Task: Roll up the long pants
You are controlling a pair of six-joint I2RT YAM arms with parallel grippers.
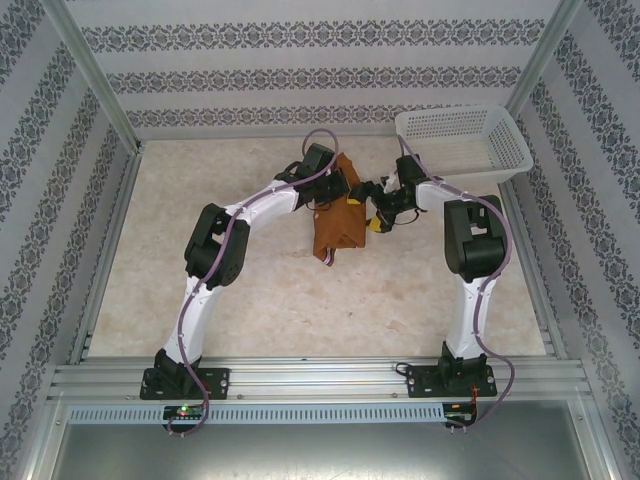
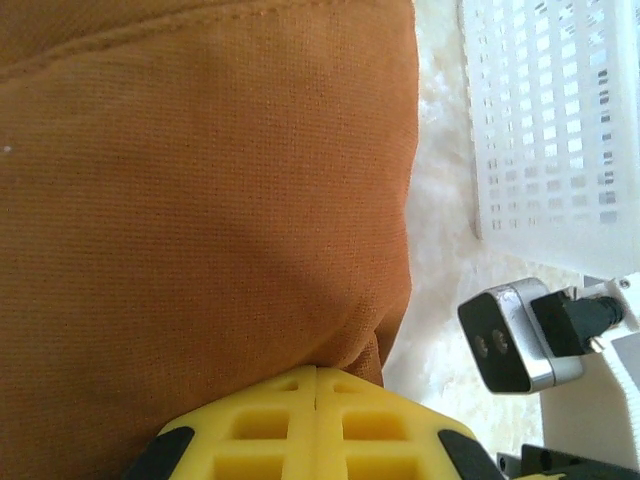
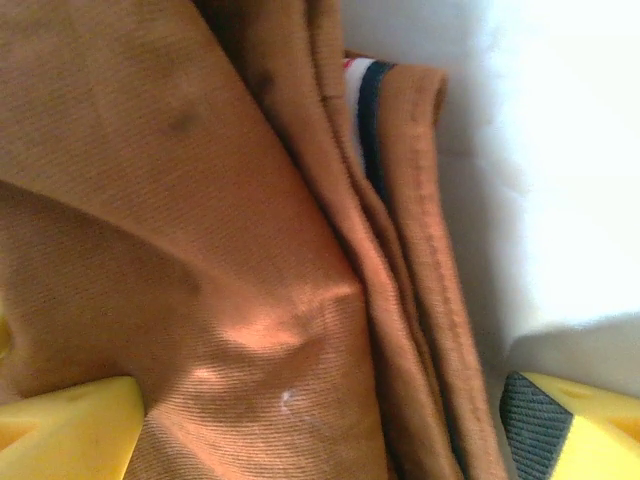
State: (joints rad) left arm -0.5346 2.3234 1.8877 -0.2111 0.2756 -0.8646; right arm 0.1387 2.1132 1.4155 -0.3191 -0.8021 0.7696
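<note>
The long pants [image 1: 333,225] lie as a folded rust-brown bundle at the table's middle back, between both arms. In the left wrist view their cloth [image 2: 200,200] takes up most of the frame. My left gripper [image 2: 317,372] has its yellow fingers pressed together, with a pucker of the cloth at their tips. It sits over the bundle's far end [image 1: 345,190]. My right gripper [image 3: 320,390] is open, its fingers wide apart on either side of layered folds [image 3: 250,250]. The striped trim [image 3: 365,100] peeks out between the layers. That gripper [image 1: 377,220] sits at the bundle's right edge.
A white perforated basket [image 1: 465,140] stands at the back right, close to the right arm, and its wall [image 2: 550,120] is near the bundle. The right wrist's camera [image 2: 510,335] hangs just right of the pants. Patterned walls and metal rails enclose the table [image 1: 250,290].
</note>
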